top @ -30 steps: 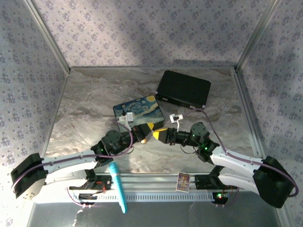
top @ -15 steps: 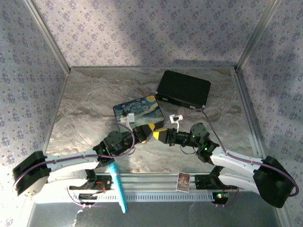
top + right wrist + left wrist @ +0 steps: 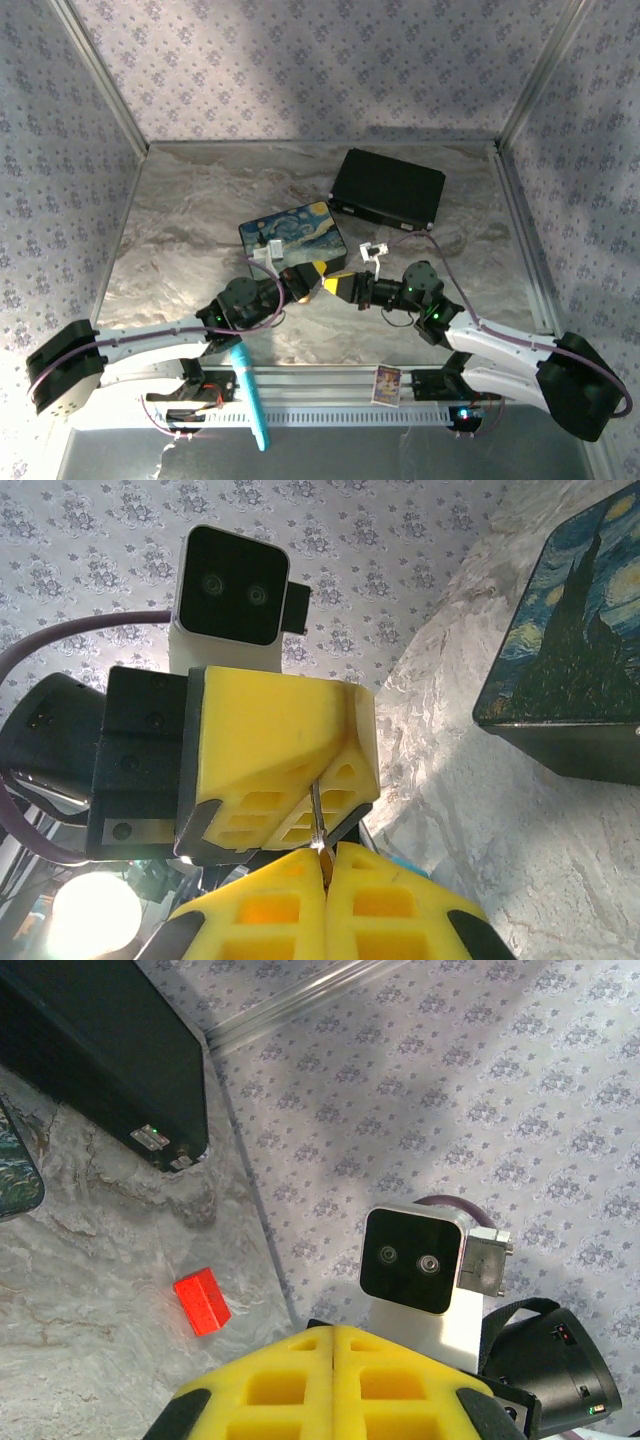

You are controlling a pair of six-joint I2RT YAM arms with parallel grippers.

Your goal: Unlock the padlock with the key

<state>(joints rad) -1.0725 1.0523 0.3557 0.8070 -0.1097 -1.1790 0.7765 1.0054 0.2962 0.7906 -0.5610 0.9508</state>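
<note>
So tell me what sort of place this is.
Probably a small robot test booth, not a home: patterned wall panels set in metal corner posts, a marble-look tabletop, and two robot arms bolted at its near edge.

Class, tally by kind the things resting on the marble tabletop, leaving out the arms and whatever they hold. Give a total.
Boxes: 2, the black box and the painted box
Blocks: 1, the red block
Padlocks: 1, the brass padlock
Total: 4

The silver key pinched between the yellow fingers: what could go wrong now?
The left gripper and right gripper are both shut on the thin key. If either arm tugs or twists, it could bend or slip out. The painted box sits close by, so a swing might bump it.
</note>
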